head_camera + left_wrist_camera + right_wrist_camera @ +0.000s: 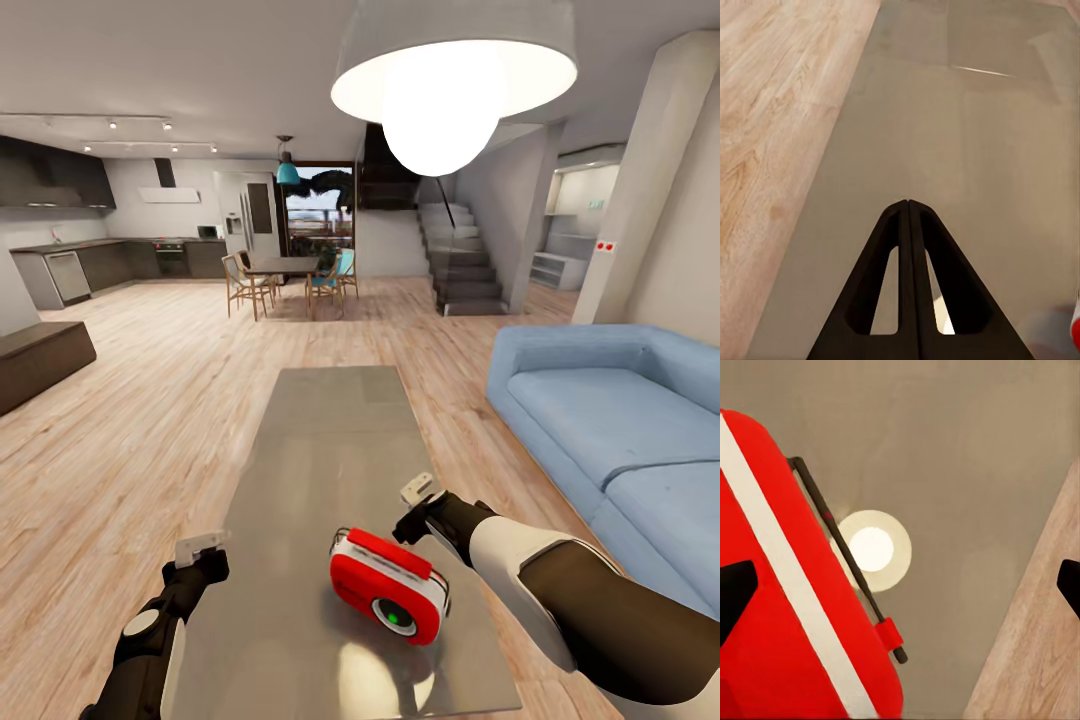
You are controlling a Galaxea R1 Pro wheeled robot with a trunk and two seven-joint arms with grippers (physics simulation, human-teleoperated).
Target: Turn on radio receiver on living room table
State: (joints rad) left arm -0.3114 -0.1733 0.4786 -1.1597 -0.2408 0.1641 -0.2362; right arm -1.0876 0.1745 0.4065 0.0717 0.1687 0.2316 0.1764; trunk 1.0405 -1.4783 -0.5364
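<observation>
We're parked at the near end of the table (330, 440) in the living room, wood floor (150, 400) to its left and the blue sofa (610, 420) to its right. Approach looks done; the switching-on itself looks done too.

The radio receiver (388, 585) lies on the near part of the tabletop, toward its right edge, dial facing up and toward us. Nothing touches it now as far as we can see.

The right gripper (418, 492) hangs just beyond the radio, near its far right corner. In the right wrist view its 2 fingertips (735, 589) sit at opposite edges of the frame, so the fingers are spread wide with nothing held. The radio's red body and white stripe lie under one of them, the table edge and floor under the other. Our read: it's lined up roughly over the radio, contact with a control apparently already made.

The left gripper (908, 217) hovers over the table's left edge, well apart from the radio. The left wrist view shows its fingers pressed together, empty.

Unclear bits:
- Green indicator visible on the dial, so the radio looks on.
- Can't pick out which control is the power switch.
- In the right wrist view the radio is cut off at the frame edge, dial unseen.
- Bright pendant lamp (450, 80) reflections wash out patches of the glossy top.
</observation>
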